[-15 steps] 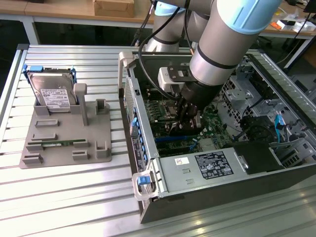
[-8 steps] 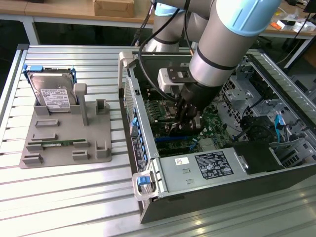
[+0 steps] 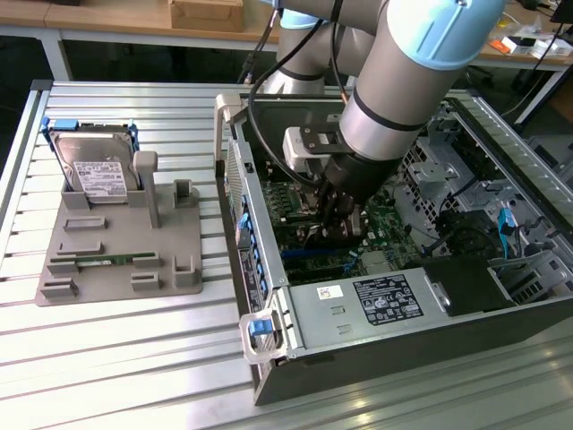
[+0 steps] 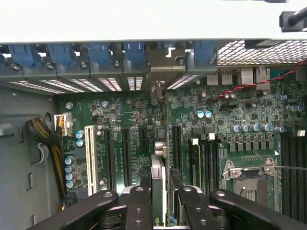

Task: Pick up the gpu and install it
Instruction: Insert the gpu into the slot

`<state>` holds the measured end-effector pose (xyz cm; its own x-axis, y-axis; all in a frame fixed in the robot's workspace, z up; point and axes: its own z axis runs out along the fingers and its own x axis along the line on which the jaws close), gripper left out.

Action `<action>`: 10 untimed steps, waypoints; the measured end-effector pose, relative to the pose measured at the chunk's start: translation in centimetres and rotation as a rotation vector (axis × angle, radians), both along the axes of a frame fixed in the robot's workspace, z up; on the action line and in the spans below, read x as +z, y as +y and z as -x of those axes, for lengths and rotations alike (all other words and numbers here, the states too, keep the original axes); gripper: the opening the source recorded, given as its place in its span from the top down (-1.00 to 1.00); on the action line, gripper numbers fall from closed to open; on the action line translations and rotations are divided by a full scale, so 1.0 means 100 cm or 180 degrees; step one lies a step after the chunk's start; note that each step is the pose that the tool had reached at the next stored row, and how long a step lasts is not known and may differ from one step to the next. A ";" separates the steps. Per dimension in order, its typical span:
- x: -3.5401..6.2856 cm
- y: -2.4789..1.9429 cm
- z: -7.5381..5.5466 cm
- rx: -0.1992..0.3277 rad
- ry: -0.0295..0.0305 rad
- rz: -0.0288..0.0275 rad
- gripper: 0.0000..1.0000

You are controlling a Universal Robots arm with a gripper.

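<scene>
Half the gpu (image 4: 158, 187) hides behind end effector (image 4: 158, 203).

Open computer case (image 3: 269, 296) on the slatted metal desk (image 3: 116, 358); green motherboard (image 4: 120, 115) inside, white slot (image 4: 89, 158), empty CPU socket (image 4: 249, 179). Grey fixture tray (image 3: 116, 260) beside it, holding a hard drive (image 3: 94, 166) upright, blue-railed.
</scene>
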<state>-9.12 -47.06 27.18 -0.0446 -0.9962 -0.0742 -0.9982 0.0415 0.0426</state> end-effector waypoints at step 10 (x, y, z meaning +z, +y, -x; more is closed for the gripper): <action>0.0011 0.0000 0.000 -0.0012 0.0000 -0.0001 0.47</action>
<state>-9.13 -47.06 27.29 -0.0484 -0.9961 -0.0744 -0.9981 0.0453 0.0424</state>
